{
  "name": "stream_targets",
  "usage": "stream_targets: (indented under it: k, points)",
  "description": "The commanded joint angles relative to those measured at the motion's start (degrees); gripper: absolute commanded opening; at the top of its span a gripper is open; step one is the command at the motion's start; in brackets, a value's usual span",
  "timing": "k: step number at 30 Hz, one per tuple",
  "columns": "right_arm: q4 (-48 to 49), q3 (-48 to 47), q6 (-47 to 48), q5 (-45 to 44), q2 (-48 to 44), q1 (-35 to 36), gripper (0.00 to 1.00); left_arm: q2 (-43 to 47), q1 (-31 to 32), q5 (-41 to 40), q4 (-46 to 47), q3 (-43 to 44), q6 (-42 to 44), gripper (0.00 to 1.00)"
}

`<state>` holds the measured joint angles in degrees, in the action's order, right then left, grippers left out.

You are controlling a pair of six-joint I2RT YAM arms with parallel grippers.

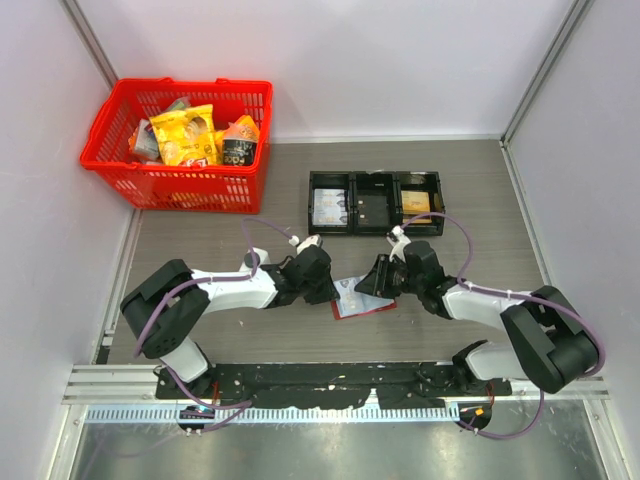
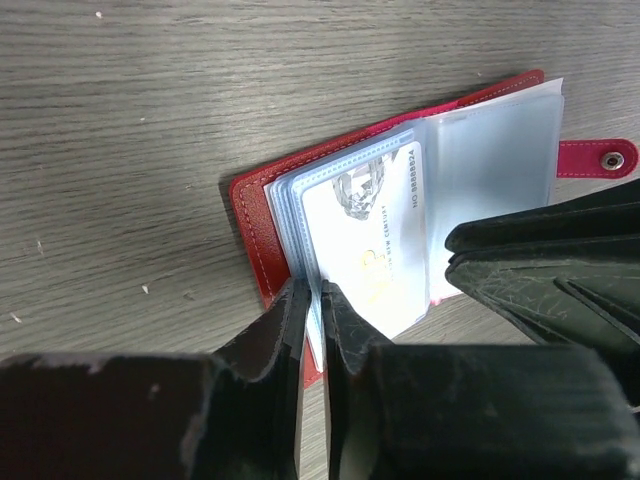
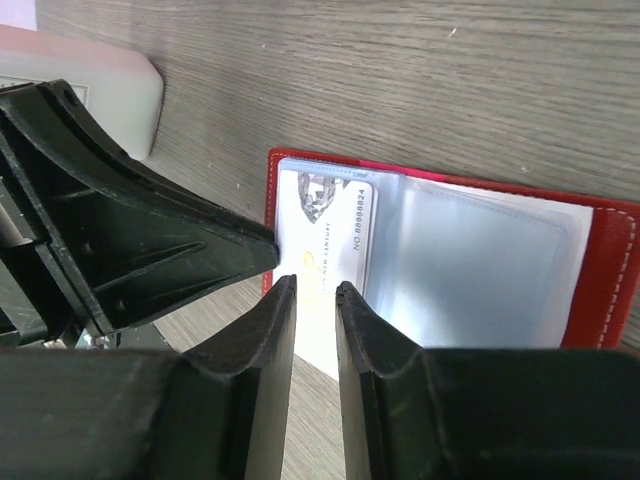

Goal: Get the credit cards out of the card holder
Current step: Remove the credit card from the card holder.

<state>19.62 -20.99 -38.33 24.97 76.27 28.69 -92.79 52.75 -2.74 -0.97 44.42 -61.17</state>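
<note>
Here we judge the extraction under way. The left gripper (image 2: 312, 298) pinches the sleeve edge of the card holder (image 2: 255, 225), spread on the surface (image 2: 130, 110). The right gripper (image 3: 315, 290), narrowly parted, sits over a sleeved credit card (image 3: 335, 215); whether it grips, we cannot tell. Next comes a firm pinch and a straight slide outward.

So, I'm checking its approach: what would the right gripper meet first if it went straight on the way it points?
The right gripper would meet the credit card in the open card holder; contact depth unclear.
</note>
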Motion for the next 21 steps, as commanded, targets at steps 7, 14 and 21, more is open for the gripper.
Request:
stream_targets:
  k: [7, 14, 21]
  points:
    - [3.32, 0.34, 0.45, -0.01, 3.53, -0.21, 0.28, -0.02, -0.11, -0.07, 0.62, -0.83, 0.17, 0.05]
    - [9.20, 1.48, -2.45, 6.49, 4.59, -0.12, 0.26, -0.28, -0.19, 0.11, 0.62, -1.01, 0.08, 0.00]
    - [13.34, 1.66, -6.50, 10.18, 2.57, -0.12, 0.24, 0.15, -0.19, -0.24, -0.87, -1.36, 0.78, 0.00]
